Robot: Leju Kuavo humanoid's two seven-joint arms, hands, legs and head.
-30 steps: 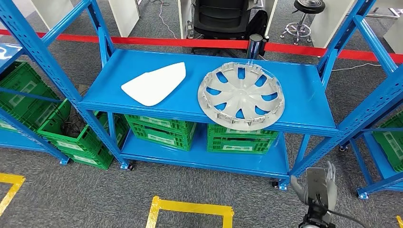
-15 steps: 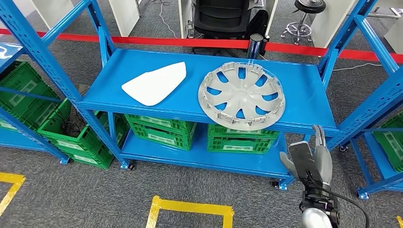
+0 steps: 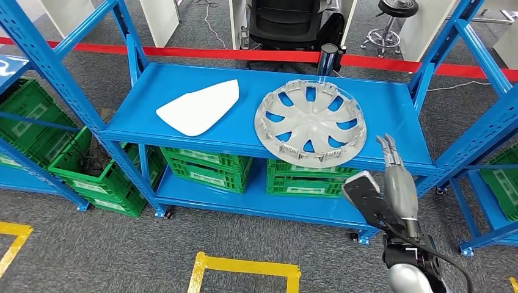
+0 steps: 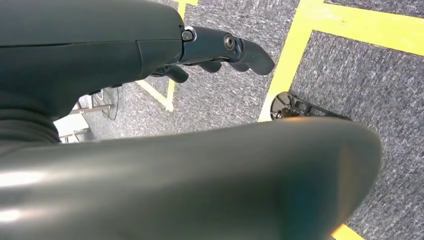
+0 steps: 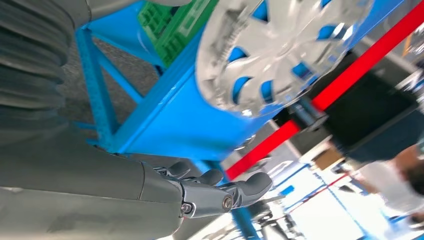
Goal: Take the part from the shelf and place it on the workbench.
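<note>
Blue shelf (image 3: 391,110), silver-grey spoked hubcap (image 3: 310,123).
White panel (image 3: 198,108), green crates (image 3: 207,166), red tape (image 3: 183,54), possibly speckled grey carpet (image 3: 91,250).

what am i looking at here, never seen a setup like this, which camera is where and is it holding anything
This is a humanoid robot with two arms. The wide picture comes from its head, looking down at a blue shelf. On it lie a grey hubcap and a white panel; green crates sit below. The other two pictures come from cameras at its wrists and are turned. The right hand reaches up toward the shelf beside the hubcap, holding nothing, fingers apart. The left hand hangs over the floor, also holding nothing.
</note>
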